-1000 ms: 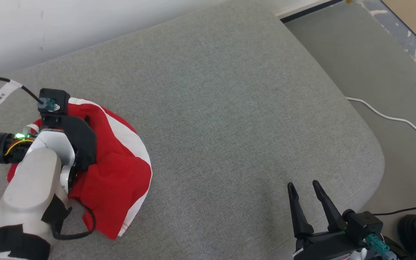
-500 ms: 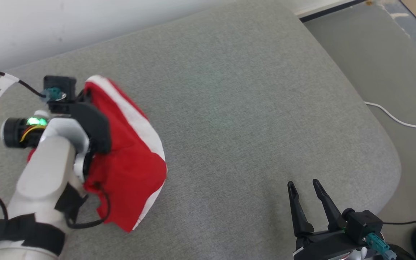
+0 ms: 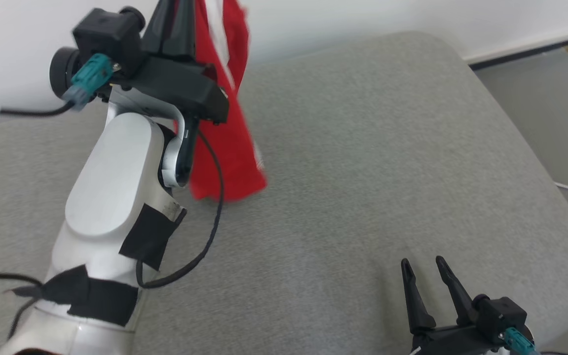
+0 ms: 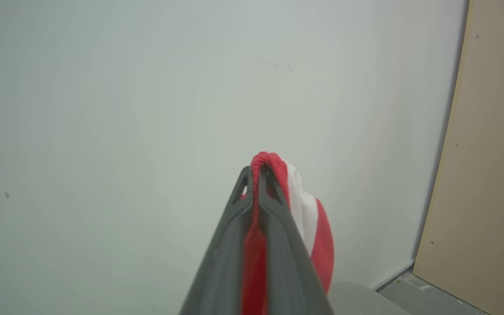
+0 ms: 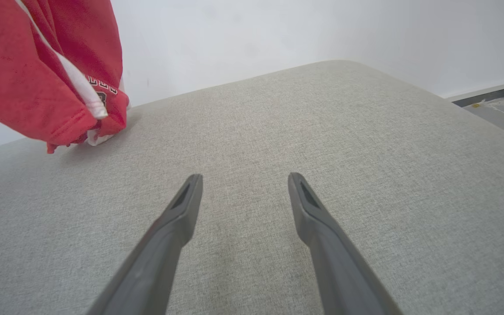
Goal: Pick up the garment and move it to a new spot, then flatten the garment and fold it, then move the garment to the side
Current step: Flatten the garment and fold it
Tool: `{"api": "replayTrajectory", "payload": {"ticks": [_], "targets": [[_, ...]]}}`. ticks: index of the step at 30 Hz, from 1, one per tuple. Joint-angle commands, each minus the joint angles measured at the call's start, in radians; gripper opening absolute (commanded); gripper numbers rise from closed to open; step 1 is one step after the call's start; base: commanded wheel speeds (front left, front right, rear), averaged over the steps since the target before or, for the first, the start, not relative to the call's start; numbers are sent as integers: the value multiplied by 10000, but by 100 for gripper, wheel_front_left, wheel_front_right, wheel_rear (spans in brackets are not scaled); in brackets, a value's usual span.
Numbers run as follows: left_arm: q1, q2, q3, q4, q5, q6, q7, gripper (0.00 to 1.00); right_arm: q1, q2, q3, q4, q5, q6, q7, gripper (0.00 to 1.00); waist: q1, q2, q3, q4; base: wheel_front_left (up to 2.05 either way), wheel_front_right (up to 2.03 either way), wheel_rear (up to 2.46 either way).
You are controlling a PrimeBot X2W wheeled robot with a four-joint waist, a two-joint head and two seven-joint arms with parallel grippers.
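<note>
Garment (image 3: 228, 148) aloft in clenched left jaws, arm (image 3: 116, 192) high; right jaws wide, low.

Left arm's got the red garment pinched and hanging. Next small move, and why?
Probably swing the left end effector toward the robot's right, over the bare middle of the grey cushion. It is shut on the red garment, which hangs bunched with its hem about at the cushion; the right end effector is open on that side.

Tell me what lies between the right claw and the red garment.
Only bare grey cushion. In the right wrist view, the stretch from the open right claw to the hanging garment holds no other object.
</note>
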Motion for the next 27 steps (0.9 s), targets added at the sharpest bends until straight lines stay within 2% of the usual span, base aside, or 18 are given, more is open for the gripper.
{"api": "replayTrajectory", "payload": {"ticks": [1, 4, 8, 12, 18, 24, 25, 26, 27], "targets": [[312, -82, -36, -507, -320, 58, -119, 0, 156, -11, -77, 47, -84, -18, -7, 100, 1, -1, -475, 753, 0, 0, 0], [844, -114, -151, -1752, -1197, 259, -266, 0, 203, -5, -98, 80, -145, -18, -6, 100, 1, -1, -612, 1226, 0, 0, 0], [2039, -117, -535, -3054, -2212, 1065, -354, 0, 234, -14, -140, 62, -176, -18, -7, 100, 1, -1, -729, 1927, 0, 0, 0], [3811, -113, -372, -3444, -2728, 1662, -421, 0, 277, -10, -81, 112, -201, -18, -6, 100, 1, -1, -796, 2634, 0, 0, 0], [6395, -97, 268, -3044, -3117, 1736, -461, 0, 253, -8, 11, 95, -240, -18, 16, 100, 1, -1, -910, 3385, 0, 0, 0], [7850, -109, 1248, -2764, -2903, 1608, -461, 0, 326, -8, -17, 75, -305, -18, 83, 100, 1, -1, -1086, 3812, 0, 0, 0], [8011, -116, 1347, -2675, -2870, 1573, -462, 60, 358, -10, -13, 65, -310, -18, 103, 100, 1, -1, -1125, 3855, 0, 0, 0], [8154, -118, 1408, -2537, -2880, 1535, -462, 100, 374, -13, -1, 50, -309, -18, 133, 100, 1, -1, -1156, 3875, 0, 0, 0], [8290, -119, 1436, -2405, -2912, 1520, -462, 100, 382, -13, 19, 35, -315, -18, 140, 100, 1, -1, -1189, 3882, 0, 0, 0]]}}
